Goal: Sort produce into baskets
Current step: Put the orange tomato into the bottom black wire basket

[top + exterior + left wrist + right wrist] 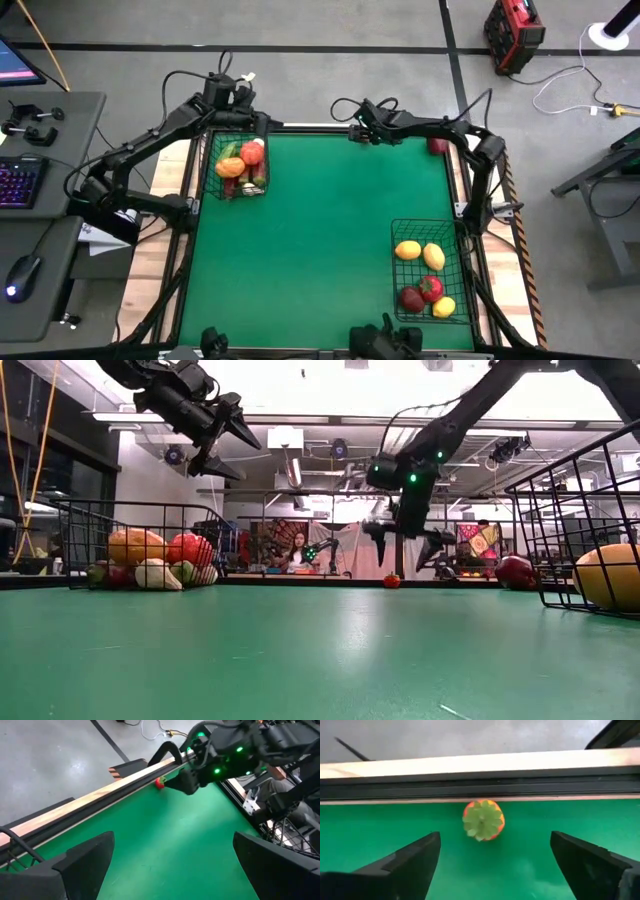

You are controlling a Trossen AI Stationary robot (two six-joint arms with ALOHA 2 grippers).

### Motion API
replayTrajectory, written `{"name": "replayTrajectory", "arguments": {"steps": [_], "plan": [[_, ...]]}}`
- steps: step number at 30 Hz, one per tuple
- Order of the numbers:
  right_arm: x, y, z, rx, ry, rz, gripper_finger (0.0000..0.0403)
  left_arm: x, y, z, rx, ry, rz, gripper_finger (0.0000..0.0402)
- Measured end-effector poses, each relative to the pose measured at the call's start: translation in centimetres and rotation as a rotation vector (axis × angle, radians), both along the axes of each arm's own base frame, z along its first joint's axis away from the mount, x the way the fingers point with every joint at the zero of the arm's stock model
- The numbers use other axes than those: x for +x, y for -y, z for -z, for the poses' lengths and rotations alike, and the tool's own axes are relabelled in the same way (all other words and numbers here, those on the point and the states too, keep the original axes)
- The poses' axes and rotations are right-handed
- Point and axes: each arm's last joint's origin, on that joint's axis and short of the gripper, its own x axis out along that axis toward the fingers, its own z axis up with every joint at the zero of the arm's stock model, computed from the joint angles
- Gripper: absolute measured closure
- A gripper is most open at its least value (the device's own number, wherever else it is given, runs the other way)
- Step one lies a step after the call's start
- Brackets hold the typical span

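Note:
A small red toy fruit with a green leafy top [483, 820] lies on the green mat against the table's far rail; it also shows in the low view [392, 580]. My right gripper [495, 840] is open, close above it at the far edge [358, 128], fingers on either side without touching. My left gripper [232, 92] is open and empty, raised above the smaller basket [240, 165] at the far left, which holds several pieces of produce. The larger basket [430, 270] at the near right holds yellow and red pieces.
A dark red piece [438, 145] lies on the mat at the far right corner, also in the low view [515, 570]. The mat's middle [320, 240] is bare. A black and wooden rail [480, 785] runs along the far edge. A person sits far behind the table [298, 550].

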Motion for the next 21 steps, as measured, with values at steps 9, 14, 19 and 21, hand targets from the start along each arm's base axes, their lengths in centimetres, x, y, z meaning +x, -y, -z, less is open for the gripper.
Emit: {"name": "replayTrajectory", "arguments": {"steps": [9, 14, 19, 21], "plan": [[0.9, 1.0, 2.8, -0.003, 0.028, 0.06, 0.0027, 0.0, 0.0, 0.0, -0.019, 0.007, -0.012, 0.0004], [0.9, 1.2, 3.9, -0.002, 0.014, 0.106, 0.0035, 0.0, 0.0, 0.0, -0.019, 0.007, -0.013, 0.0004], [0.9, 1.3, 4.3, -0.022, -0.014, 0.131, 0.009, 0.0, 0.0, 0.0, -0.015, 0.004, -0.012, 0.0004], [0.8, 1.4, 4.4, -0.03, -0.022, 0.138, 0.0126, 0.0, 0.0, 0.0, -0.014, 0.004, -0.012, 0.0004]]}}
